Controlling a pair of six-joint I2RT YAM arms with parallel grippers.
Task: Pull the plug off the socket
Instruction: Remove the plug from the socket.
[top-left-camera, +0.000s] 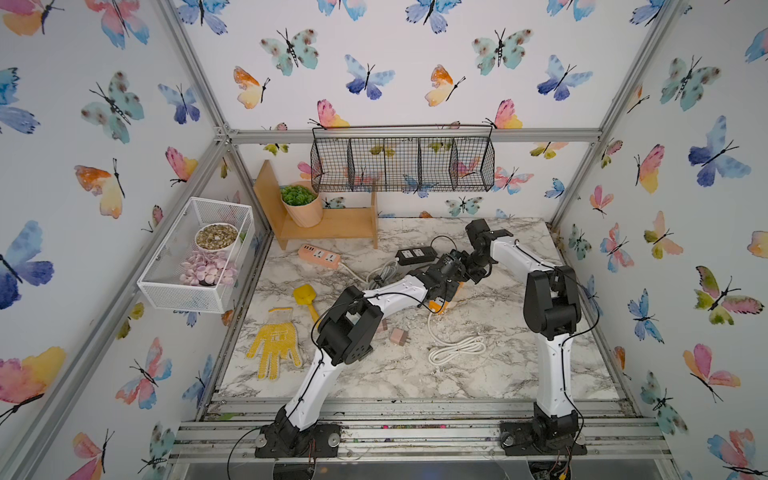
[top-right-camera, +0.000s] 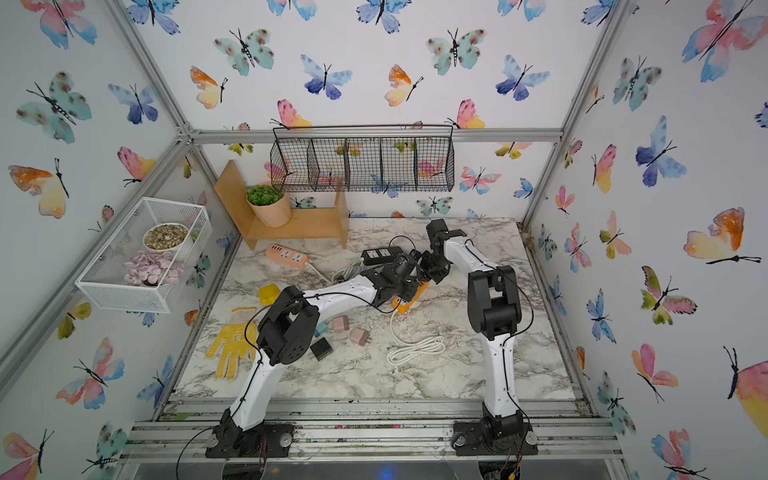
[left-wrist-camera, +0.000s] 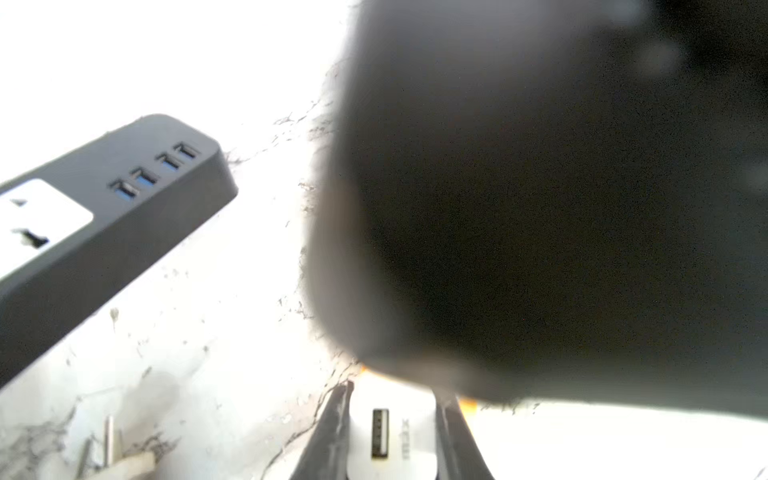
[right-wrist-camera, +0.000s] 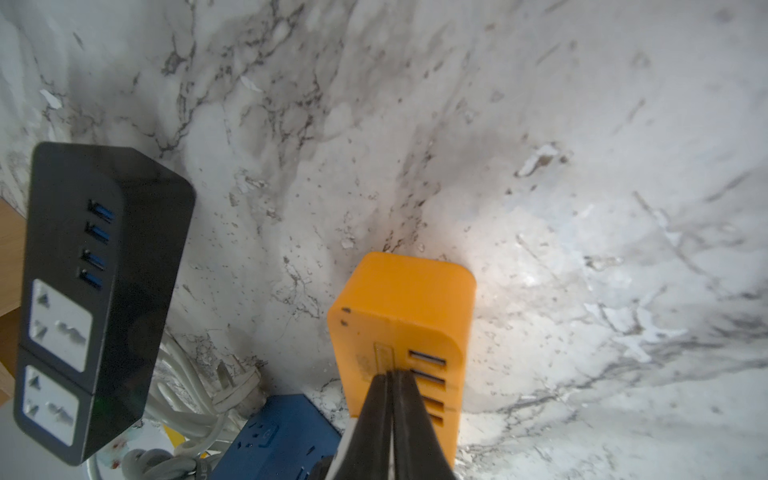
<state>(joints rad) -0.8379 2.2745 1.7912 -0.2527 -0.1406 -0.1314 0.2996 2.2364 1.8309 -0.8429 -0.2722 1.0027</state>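
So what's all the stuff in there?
orange strip: 1, orange, middle
black strip: 1, black, behind it
pink strip: 1, pink, by shelf
plug: 1, white, on orange strip
loose plugs: 2, pink, middle
cord: 1, white, middle
glove: 1, yellow, left
shovel: 1, yellow, by glove
shelf: 1, wood, back left
plant: 1, green, on shelf
black basket: 1, black, back wall
white basket: 1, white, left wall
left pincer: 1, black, shut on plug
right pincer: 1, black, shut, pressing orange strip

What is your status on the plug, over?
Left gripper shut on white USB charger. Right gripper shut, tips pressing orange power strip. Charger apparently not yet out. Black power strip nearby, not blocking.
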